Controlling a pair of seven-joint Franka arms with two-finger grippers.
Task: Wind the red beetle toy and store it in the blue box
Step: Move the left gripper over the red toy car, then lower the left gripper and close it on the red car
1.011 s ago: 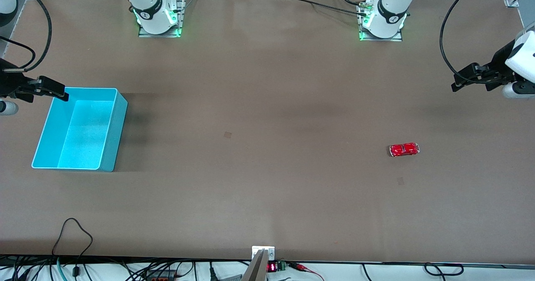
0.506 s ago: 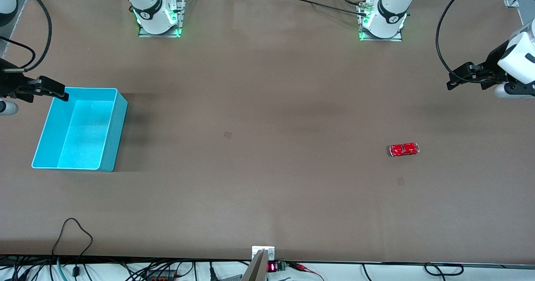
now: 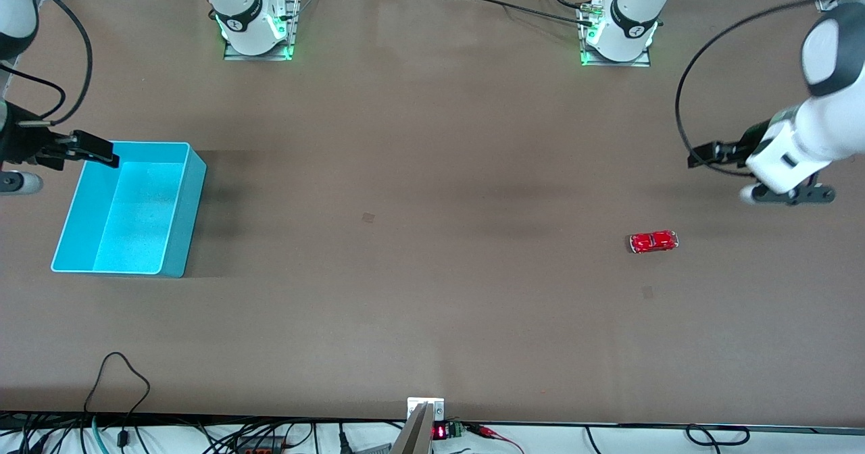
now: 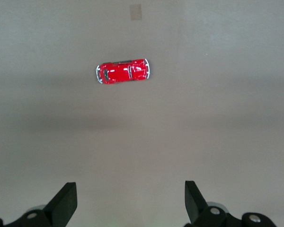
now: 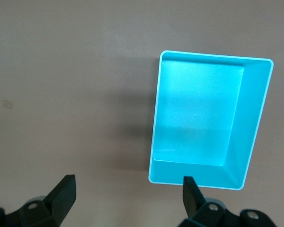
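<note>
The red beetle toy (image 3: pixel 653 241) sits on its wheels on the brown surface (image 3: pixel 432 292) toward the left arm's end, alone and touching nothing. Its long axis runs along the length of the surface — one silvery end faces the left arm's end, the other faces the blue box (image 3: pixel 172 265), which stands well apart at the right arm's end. Which end is the nose cannot be told.

The blue box rests upright with its opening up and nothing inside; its long axis runs from the robots' bases toward the front camera, crosswise to the toy's.

The left claw (image 3: pixel 706 155) hangs in the air over bare surface near the toy, on the side toward the robots' bases, its fingers (image 4: pixel 64 203) spread wide and holding nothing. In the left wrist view the toy (image 4: pixel 122 71) lies ahead of the fingers, clear of them.

The right claw (image 3: pixel 94 150) hovers over the box's corner nearest the bases — also wide apart and empty, with one finger (image 5: pixel 191 196) over the box's rim (image 5: pixel 199 182) in the right wrist view.
</note>
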